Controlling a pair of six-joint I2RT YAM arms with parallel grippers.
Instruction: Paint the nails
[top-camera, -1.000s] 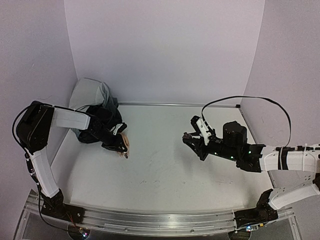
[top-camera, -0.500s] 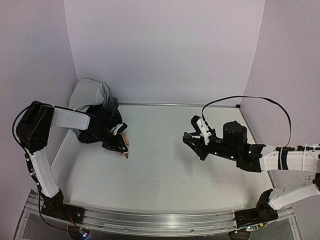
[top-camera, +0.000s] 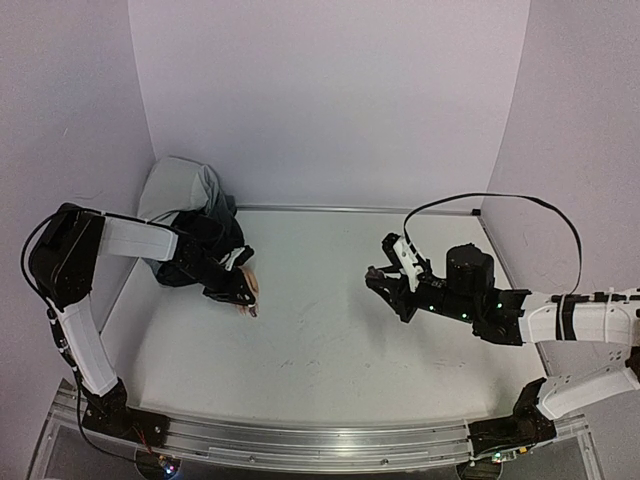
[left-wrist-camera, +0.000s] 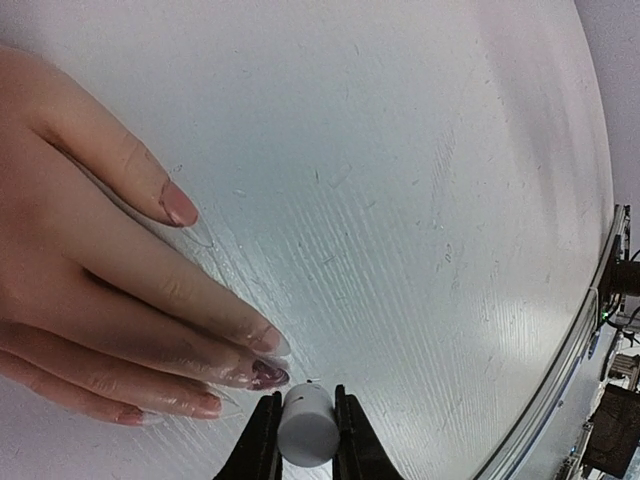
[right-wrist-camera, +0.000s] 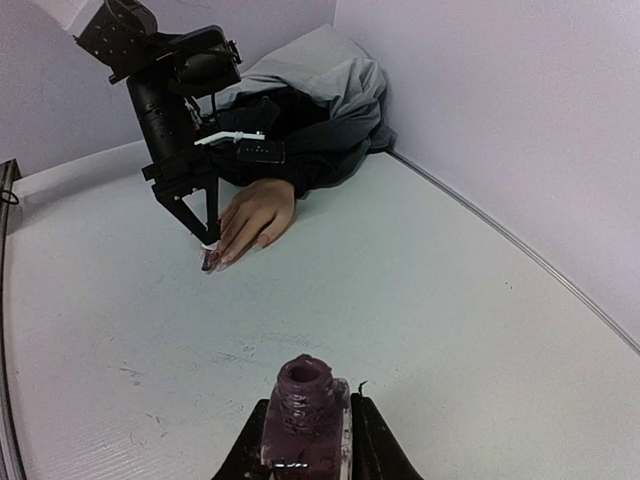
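The peach mannequin hand (top-camera: 248, 290) lies flat on the white table at the left, its black sleeve (top-camera: 205, 245) behind it. In the left wrist view its fingers (left-wrist-camera: 130, 300) spread out; one nail (left-wrist-camera: 268, 374) is dark purple, the others (left-wrist-camera: 180, 205) pale pink. My left gripper (left-wrist-camera: 305, 435) is shut on the white cap (left-wrist-camera: 306, 428) of the polish brush, right beside the purple nail. My right gripper (right-wrist-camera: 305, 440) is shut on the open purple polish bottle (right-wrist-camera: 305, 410), held above the table at mid right (top-camera: 385, 282).
A grey cloth bundle (top-camera: 185, 190) sits in the back left corner against the wall. Purple walls close three sides. A metal rail (top-camera: 300, 440) runs along the near edge.
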